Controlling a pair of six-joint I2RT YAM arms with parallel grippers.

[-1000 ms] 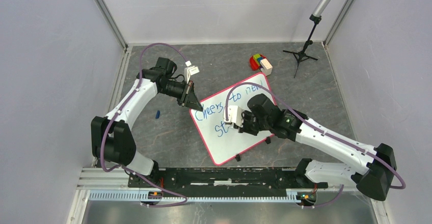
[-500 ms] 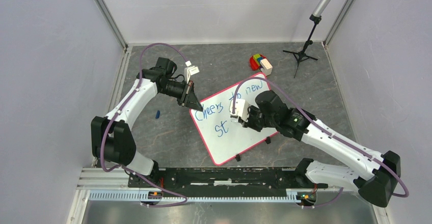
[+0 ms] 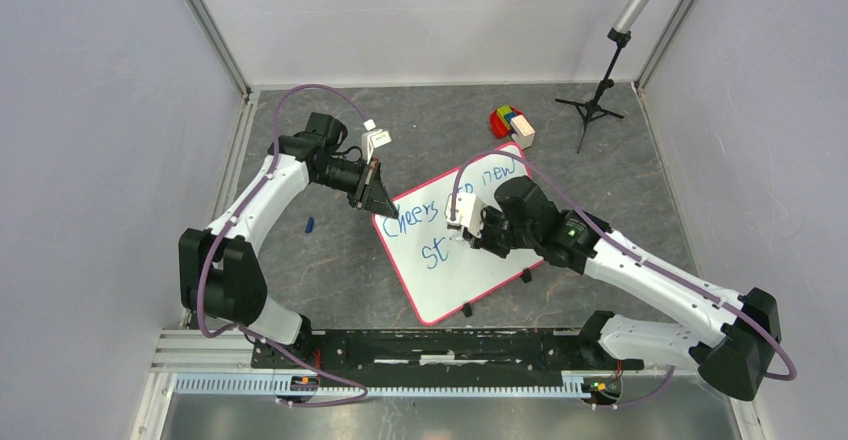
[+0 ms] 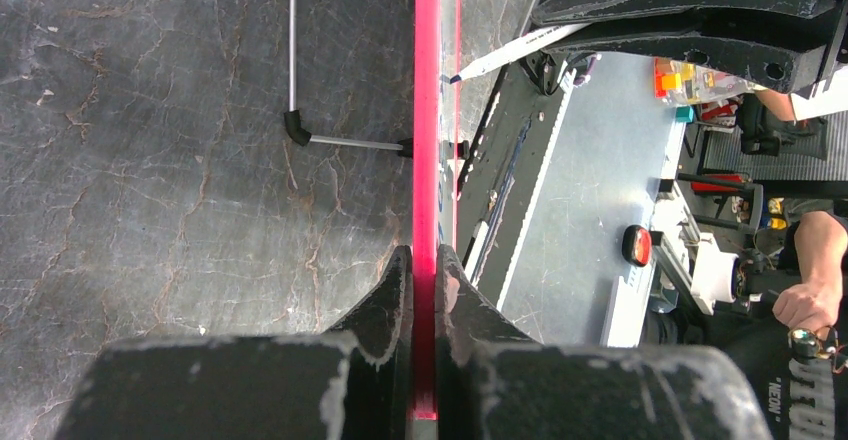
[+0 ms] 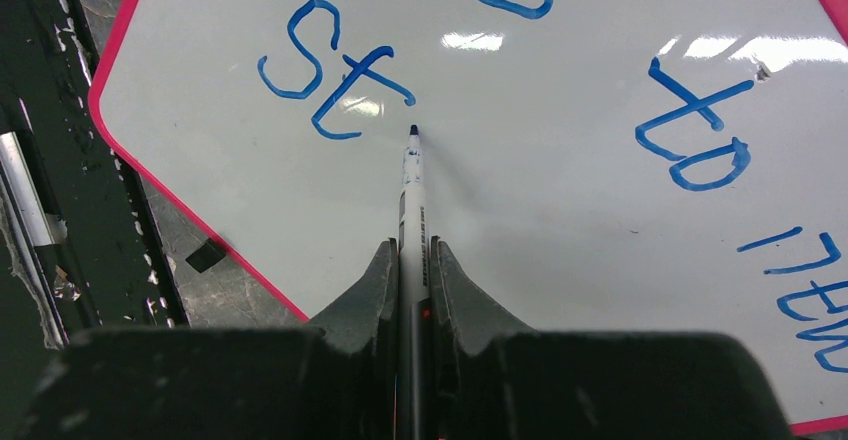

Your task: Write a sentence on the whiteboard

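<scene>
The whiteboard lies tilted on the dark table, white with a pink-red rim. Blue lettering reads "Cheers to new" with "St" below. My left gripper is shut on the board's left rim, seen edge-on in the left wrist view. My right gripper is shut on a blue marker. The marker's tip is at the board surface just right of "St".
A pile of coloured blocks lies beyond the board's far corner. A black tripod stand is at the back right. A small blue cap lies on the table left of the board. Black clips stick out along the board's near edge.
My right gripper moved with the marker from the "St" up and right, then came back a little left. The left gripper held still on the rim.
</scene>
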